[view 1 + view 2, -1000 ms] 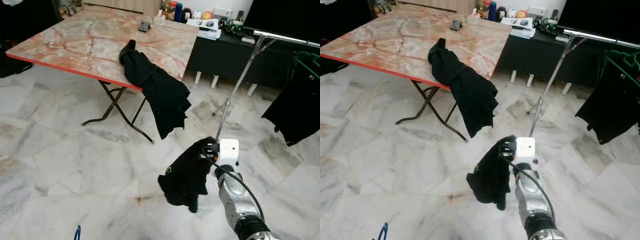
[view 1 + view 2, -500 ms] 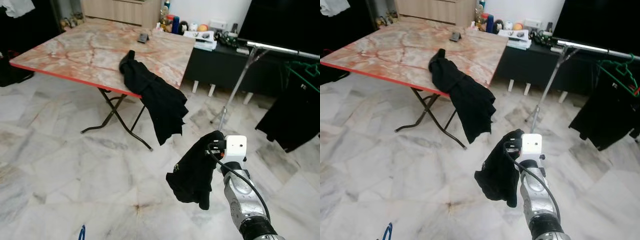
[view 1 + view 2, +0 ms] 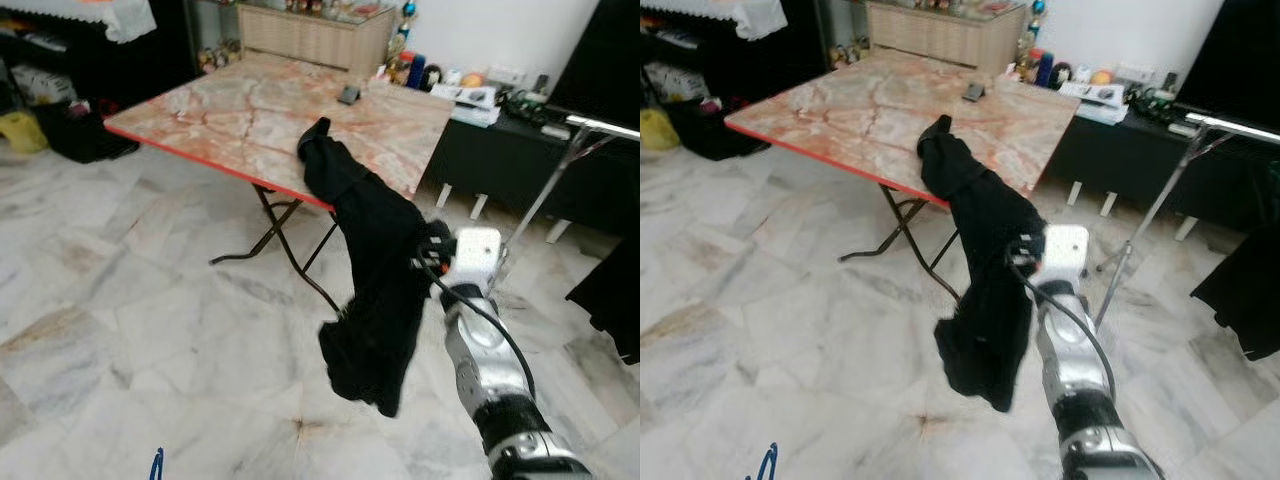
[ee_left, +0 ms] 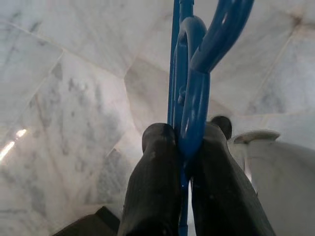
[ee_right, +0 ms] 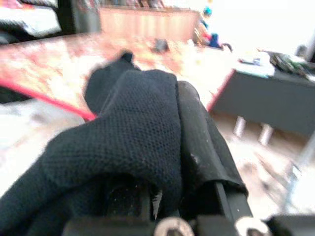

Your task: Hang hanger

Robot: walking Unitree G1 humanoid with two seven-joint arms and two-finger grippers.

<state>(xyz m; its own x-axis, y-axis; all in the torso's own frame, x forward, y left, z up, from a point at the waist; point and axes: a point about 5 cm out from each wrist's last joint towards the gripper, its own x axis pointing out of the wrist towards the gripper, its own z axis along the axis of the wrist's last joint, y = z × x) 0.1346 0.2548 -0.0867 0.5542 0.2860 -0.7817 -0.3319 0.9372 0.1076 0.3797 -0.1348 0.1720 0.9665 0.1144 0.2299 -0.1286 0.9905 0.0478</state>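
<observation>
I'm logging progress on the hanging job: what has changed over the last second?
The right gripper has lifted its black garment higher, and the camera has swung left. The garment on the table stayed draped over the edge, and the left gripper stays shut on the blue hanger.

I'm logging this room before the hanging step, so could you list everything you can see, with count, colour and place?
Folding table: one, pink-orange marble top with red edge, ahead to the left.
Black garment: one, draped over the table's near edge.
Held black garment: one, hanging from the right gripper above the floor.
Small dark object: one, on the table's far side; too small to identify.
Blue hanger: one, clamped in the left gripper, low over the floor.
Clothes rack: one, silver, on the right.
Hung dark clothing: black, at the right edge.
Low cabinet: one, black, cluttered top, behind the table.
Floor: white-grey marble tiles.
Right gripper: black fingers, shut on the held garment.
Left gripper: black fingers, shut on the hanger.
</observation>
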